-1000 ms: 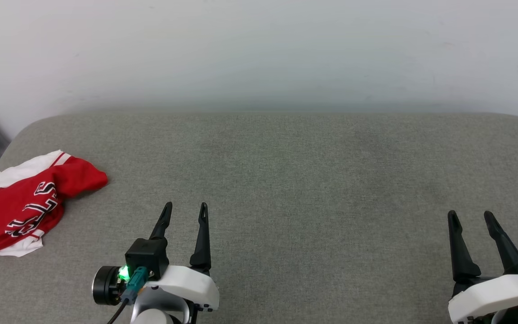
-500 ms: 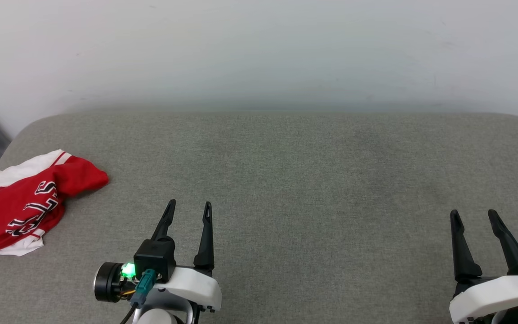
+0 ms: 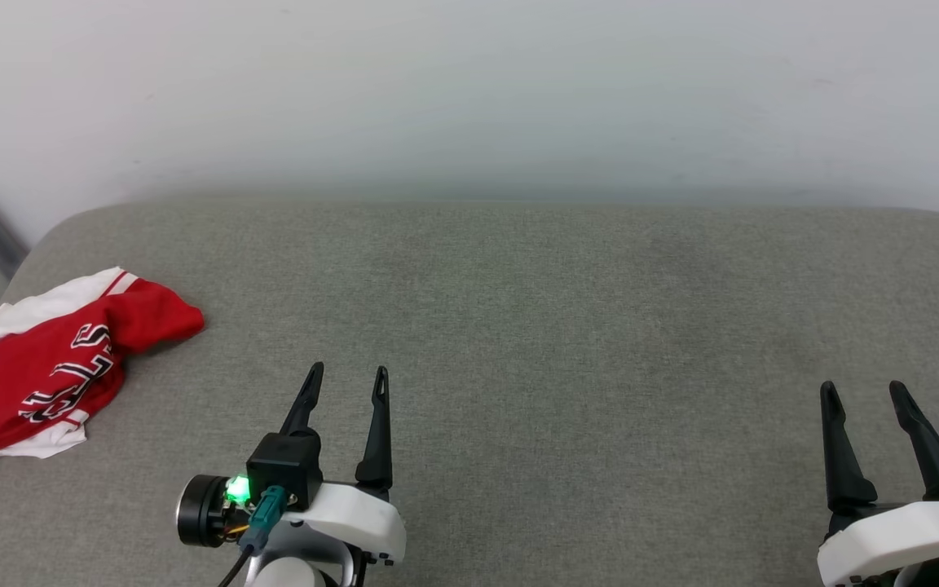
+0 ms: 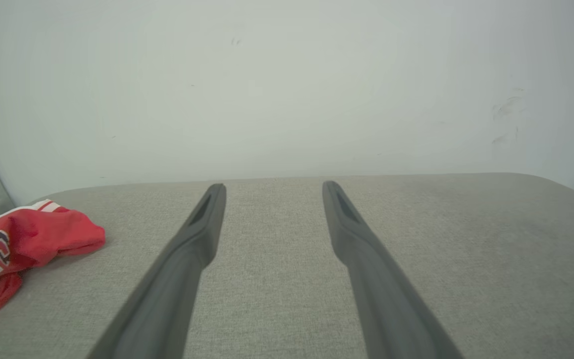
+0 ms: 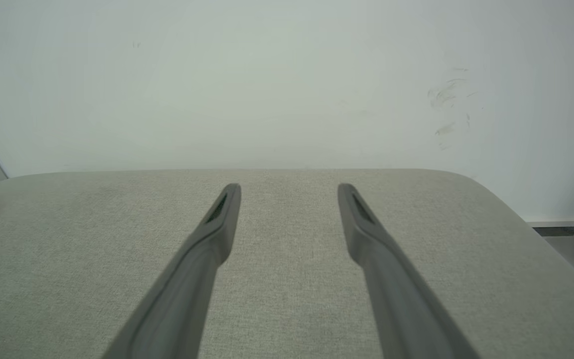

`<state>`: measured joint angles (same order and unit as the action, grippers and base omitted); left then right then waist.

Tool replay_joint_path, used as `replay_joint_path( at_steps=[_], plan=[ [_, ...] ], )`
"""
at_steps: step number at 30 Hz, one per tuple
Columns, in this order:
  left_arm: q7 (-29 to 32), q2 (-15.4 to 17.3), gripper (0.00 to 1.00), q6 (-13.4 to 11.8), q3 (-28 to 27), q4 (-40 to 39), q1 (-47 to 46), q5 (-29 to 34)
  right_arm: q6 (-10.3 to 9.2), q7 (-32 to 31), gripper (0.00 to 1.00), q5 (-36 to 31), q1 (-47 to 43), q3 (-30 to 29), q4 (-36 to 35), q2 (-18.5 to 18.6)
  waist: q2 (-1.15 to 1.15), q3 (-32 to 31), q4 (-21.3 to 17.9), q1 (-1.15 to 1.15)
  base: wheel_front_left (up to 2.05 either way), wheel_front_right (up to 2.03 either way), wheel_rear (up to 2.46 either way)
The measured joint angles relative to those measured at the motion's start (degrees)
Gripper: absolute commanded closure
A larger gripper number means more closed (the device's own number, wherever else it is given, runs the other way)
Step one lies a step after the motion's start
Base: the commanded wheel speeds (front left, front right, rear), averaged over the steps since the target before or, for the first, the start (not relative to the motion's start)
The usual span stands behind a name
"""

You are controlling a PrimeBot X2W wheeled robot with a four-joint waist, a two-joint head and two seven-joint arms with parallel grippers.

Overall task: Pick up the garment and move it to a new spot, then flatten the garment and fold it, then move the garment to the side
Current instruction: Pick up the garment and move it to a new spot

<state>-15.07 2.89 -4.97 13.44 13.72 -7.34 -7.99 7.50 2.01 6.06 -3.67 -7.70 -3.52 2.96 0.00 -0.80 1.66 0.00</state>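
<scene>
While the garment (image 3: pixel 54 367) lies to its left, left hand (image 3: pixel 350 371) gapes; right hand (image 3: pixel 861 386) likewise.

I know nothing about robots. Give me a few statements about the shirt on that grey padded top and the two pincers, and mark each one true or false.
1. The red and white garment lies bunched up near the left end of the grey padded top. True.
2. The left pincer is open and holds nothing. True.
3. The right pincer is clamped on the garment. False: it is open and empty, far off toward the right end.
4. The garment is folded into a neat flat rectangle. False: it is crumpled, with its black lettering creased.
</scene>
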Motion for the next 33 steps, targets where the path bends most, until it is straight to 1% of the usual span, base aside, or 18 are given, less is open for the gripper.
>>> replay_joint_path(
  at_steps=[6,11,20,27,33],
  plan=[
    [0.01,0.00,0.00,-0.05,0.23,0.25,-0.18,-1.51,0.00,0.30,0.00,0.49,0.03,-0.38,0.07,0.01,0.00,0.09,1.24,0.00,0.00,0.00,0.00],
    [0.00,-0.01,0.00,-0.36,0.12,0.21,-0.91,-1.91,0.00,0.49,0.00,0.51,0.10,0.04,-0.07,0.01,0.00,0.25,3.75,0.00,0.00,0.00,0.00],
    [0.00,0.00,0.00,-1.09,-2.01,-0.51,-1.22,-2.44,0.00,0.41,0.00,0.53,0.48,1.74,-0.90,-0.01,0.00,0.91,11.12,0.00,0.00,0.00,0.00],
    [0.00,0.01,0.00,-1.14,-4.02,-0.90,-1.19,-2.47,0.00,0.52,0.00,0.99,1.40,3.44,-1.53,-0.03,0.00,1.51,17.34,0.00,0.00,0.00,0.00],
    [0.00,0.02,0.00,-1.15,-5.30,-1.25,-0.97,-1.78,0.00,0.55,0.00,1.02,2.26,4.57,-2.05,-0.03,0.00,2.08,21.62,0.00,0.00,0.00,0.00]
  ],
)
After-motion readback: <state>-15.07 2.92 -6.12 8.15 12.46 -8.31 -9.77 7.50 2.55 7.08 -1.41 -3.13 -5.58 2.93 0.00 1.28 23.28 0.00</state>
